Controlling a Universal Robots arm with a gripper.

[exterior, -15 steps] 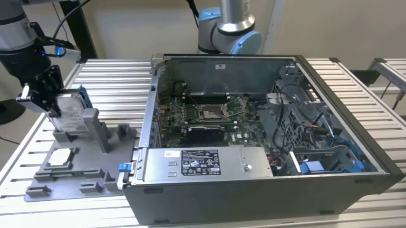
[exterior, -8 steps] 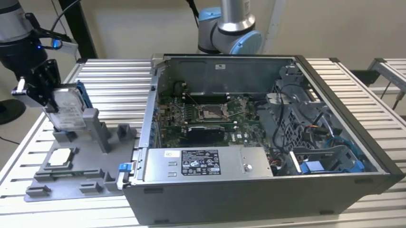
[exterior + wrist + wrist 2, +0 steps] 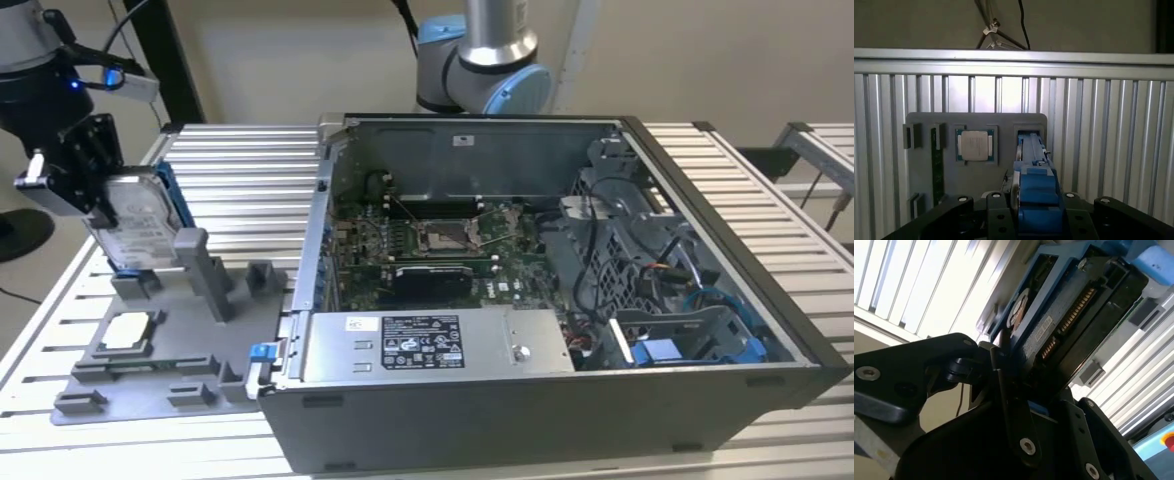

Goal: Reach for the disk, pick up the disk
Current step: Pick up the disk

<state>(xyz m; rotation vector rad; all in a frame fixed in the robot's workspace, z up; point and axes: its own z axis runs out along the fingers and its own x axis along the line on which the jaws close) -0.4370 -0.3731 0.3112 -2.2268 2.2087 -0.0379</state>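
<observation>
Robotics lab, slatted aluminium bench [image 3: 240,160], opened computer case [image 3: 534,415], grey fixture tray [image 3: 140,388]

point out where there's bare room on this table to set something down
Bare slats lie beyond the grey fixture tray, beside the computer case, and along the table at the exterior view's right. Crowded: the tray, where the claw grips the disk.

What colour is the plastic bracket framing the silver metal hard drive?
The plastic bracket is blue, clearest in the first wrist view.
</observation>
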